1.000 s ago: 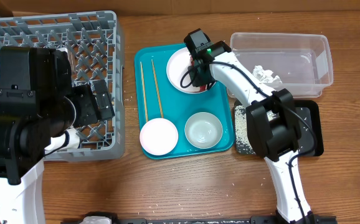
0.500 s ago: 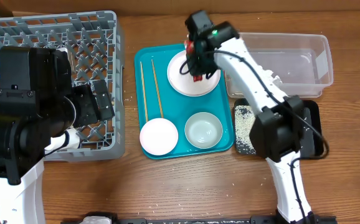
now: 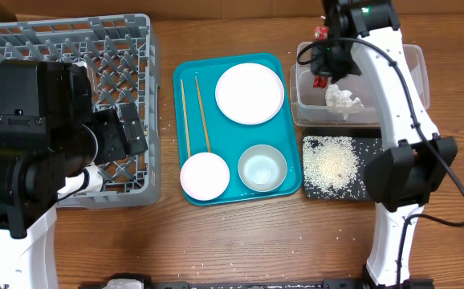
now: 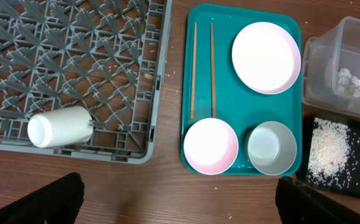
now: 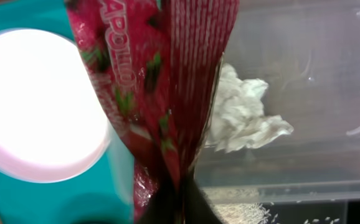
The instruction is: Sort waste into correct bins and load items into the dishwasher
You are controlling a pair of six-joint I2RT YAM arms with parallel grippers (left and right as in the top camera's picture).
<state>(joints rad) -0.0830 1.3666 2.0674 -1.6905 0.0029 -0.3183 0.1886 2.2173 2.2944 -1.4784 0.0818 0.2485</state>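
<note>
Right arm swung off the plate [image 3: 250, 93] within the last 1 second; right gripper [image 3: 327, 66] now over the clear tub [image 3: 392, 60], at the end nearest the teal tray [image 3: 232, 136]. Jaws nearly closed, pinching the red wrapper [image 5: 161, 93] near its middle: glossy crinkled film, green-and-white print, long axis running straight out from the fingertips, fanning wider away from them. Crumpled white tissue [image 3: 343, 98] lies in the tub, soft and lumpy. Loose rice [image 3: 332, 160] scattered on the shallow black tray [image 3: 312, 191]. Plate round and smooth. 2 thin wooden chopsticks [image 3: 192, 112] lie parallel along the teal tray's long axis. Left gripper [image 3: 132, 127] above the grey lattice rack [image 3: 136, 48], jaws wide, holding nothing.
</note>
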